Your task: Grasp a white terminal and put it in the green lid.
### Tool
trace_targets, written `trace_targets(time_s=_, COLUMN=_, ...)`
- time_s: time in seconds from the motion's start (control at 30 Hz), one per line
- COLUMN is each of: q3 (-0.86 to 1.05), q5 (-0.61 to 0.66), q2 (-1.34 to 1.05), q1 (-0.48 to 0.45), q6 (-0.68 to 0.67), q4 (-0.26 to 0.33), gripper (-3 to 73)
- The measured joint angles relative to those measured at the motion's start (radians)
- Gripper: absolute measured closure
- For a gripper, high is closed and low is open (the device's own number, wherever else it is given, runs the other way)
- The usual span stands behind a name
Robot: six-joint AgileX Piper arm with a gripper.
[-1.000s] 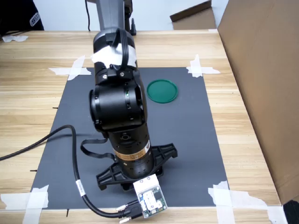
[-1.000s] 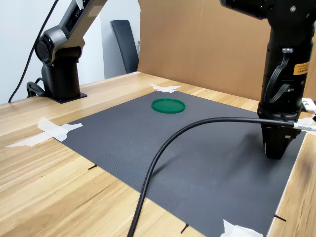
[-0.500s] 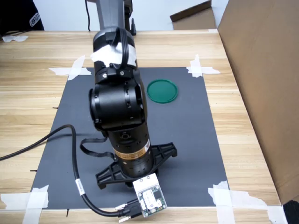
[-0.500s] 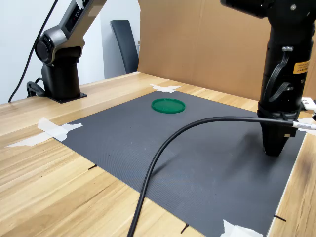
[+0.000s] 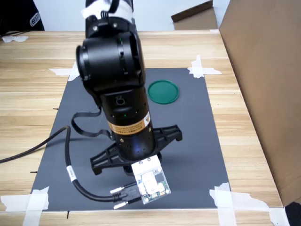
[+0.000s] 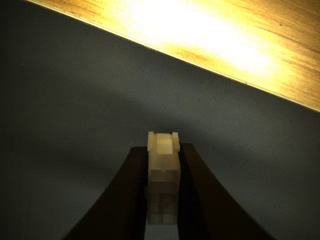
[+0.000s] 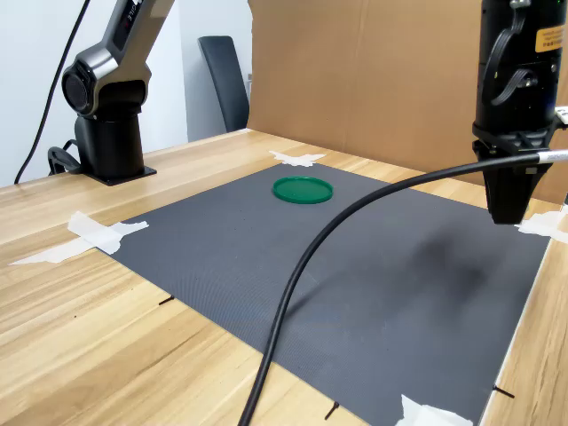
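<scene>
risk, as judged: the white terminal [image 6: 163, 172] is a small piece held only by its two side faces, so a jolt during carry, or a slight slackening of grip, could let it twist or drop onto the dark mat [image 5: 188, 136] short of the target. the green lid [image 5: 163, 91] has only a low rim; a release from height or off-centre could let the piece bounce out or land beside it.

tool [image 6: 163, 220]: in the wrist view its dark fingers [image 6: 131, 200] are drawn in and clamped on the terminal, which stands between them, its end projecting past the tips. it hangs clear above the mat near the desk [image 7: 106, 311] edge, well apart from the lid, touching nothing else.
</scene>
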Motion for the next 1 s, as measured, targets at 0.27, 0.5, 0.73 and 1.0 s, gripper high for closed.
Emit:
trace_targets(time_s=0.27, q3=0.0, q5=0.038, q2=-0.094, q1=0.0, q6=0.012, q4=-0.014, gripper=60.5)
trace_targets(time_s=0.5, q3=0.15, q5=0.015, q2=-0.234, q1=0.0, q6=0.016, q4=0.004, gripper=60.5)
trace_targets(time_s=0.73, q3=0.561, q5=-0.147, q2=-0.493, q1=0.0, q6=-0.057, q4=0.091, gripper=60.5)
trace_targets(time_s=1.0, q3=0.976, q5=-0.25, q2=-0.717, q1=0.106, q6=-0.189, q4=0.052, gripper=60.5)
